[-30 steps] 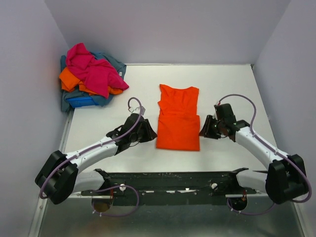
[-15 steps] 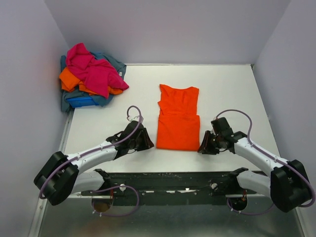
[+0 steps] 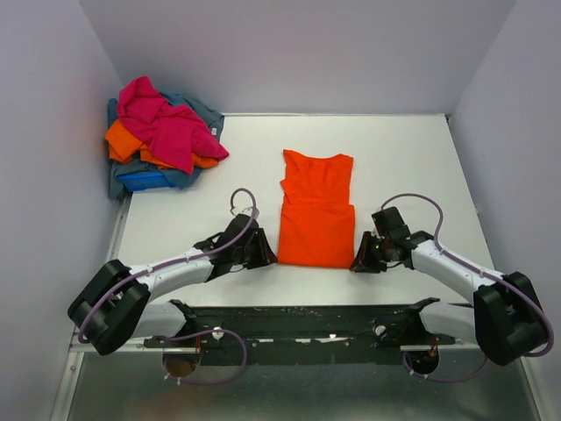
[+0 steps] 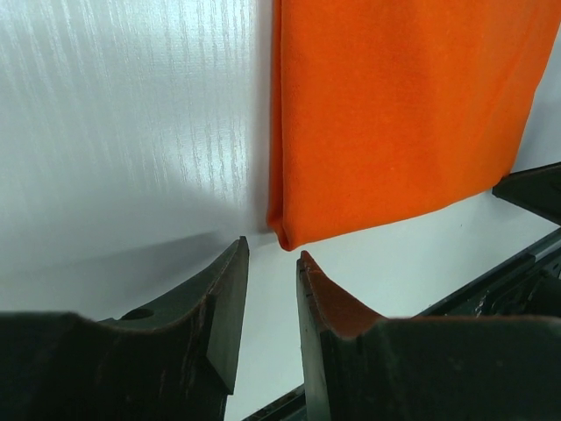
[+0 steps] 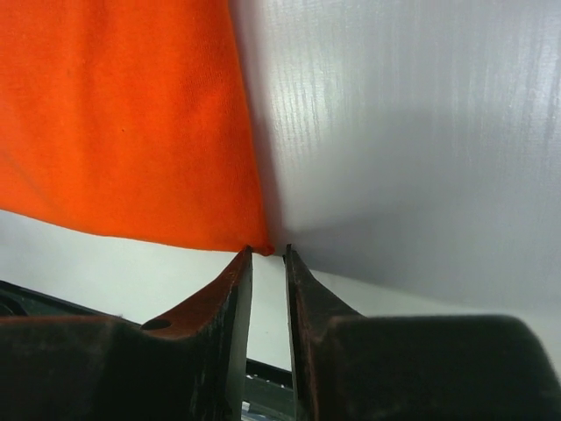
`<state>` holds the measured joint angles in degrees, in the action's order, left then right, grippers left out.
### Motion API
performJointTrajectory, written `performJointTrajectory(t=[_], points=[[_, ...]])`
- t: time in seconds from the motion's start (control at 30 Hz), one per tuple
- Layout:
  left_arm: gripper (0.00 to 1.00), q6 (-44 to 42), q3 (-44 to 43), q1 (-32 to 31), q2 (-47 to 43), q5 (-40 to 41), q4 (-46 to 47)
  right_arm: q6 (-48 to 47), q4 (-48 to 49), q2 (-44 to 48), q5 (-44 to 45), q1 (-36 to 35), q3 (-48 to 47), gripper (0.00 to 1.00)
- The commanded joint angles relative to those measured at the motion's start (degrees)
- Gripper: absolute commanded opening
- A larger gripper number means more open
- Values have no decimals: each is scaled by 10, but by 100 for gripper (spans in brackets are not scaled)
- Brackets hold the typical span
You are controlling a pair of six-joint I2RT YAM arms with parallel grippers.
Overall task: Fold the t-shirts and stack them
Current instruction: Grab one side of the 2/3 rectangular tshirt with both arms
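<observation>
An orange t-shirt [image 3: 316,209] lies flat on the white table, folded to a narrow strip, collar end far. My left gripper [image 3: 268,254] sits at its near left corner; in the left wrist view [image 4: 273,250] the jaws are open and empty, with the shirt's corner [image 4: 287,235] just ahead of the gap. My right gripper [image 3: 355,260] sits at the near right corner; in the right wrist view [image 5: 267,252] the jaws stand a narrow gap apart, with the shirt's corner [image 5: 254,237] at their tips, not gripped.
A heap of t-shirts [image 3: 162,136] in pink, orange and grey-blue lies in a blue bin at the far left corner. Grey walls close the left, back and right. A black frame rail [image 3: 307,320] runs along the near table edge.
Both grippers have moved toward me along the shirt's sides, from a little short of its near corners to the corners themselves, and closed in on the fabric. The shirt has not moved.
</observation>
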<state>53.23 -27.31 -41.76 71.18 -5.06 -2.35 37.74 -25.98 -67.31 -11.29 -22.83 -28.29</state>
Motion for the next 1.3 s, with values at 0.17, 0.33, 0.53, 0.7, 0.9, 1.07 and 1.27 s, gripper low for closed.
performJointTrajectory(t=[0.17,0.33,0.53,0.7,0.9,1.07,1.27], points=[[39,3,-7,-5,19,-14,21,0,35,-18,0,-3,1,25],[39,8,-16,-8,32,-23,20,-4,38,-20,-3,-3,-2,21],[39,14,-25,-10,50,-35,53,-9,39,-27,-5,-4,-6,21],[40,7,-47,-11,58,-19,32,-9,40,-24,-3,-4,-4,20],[34,13,-56,-11,90,-20,24,-12,39,-21,-5,-4,-3,16],[34,10,-56,-12,91,-10,0,-17,30,-12,3,-4,-5,16],[18,3,-62,-13,108,-16,3,-20,22,-7,7,-4,-13,2]])
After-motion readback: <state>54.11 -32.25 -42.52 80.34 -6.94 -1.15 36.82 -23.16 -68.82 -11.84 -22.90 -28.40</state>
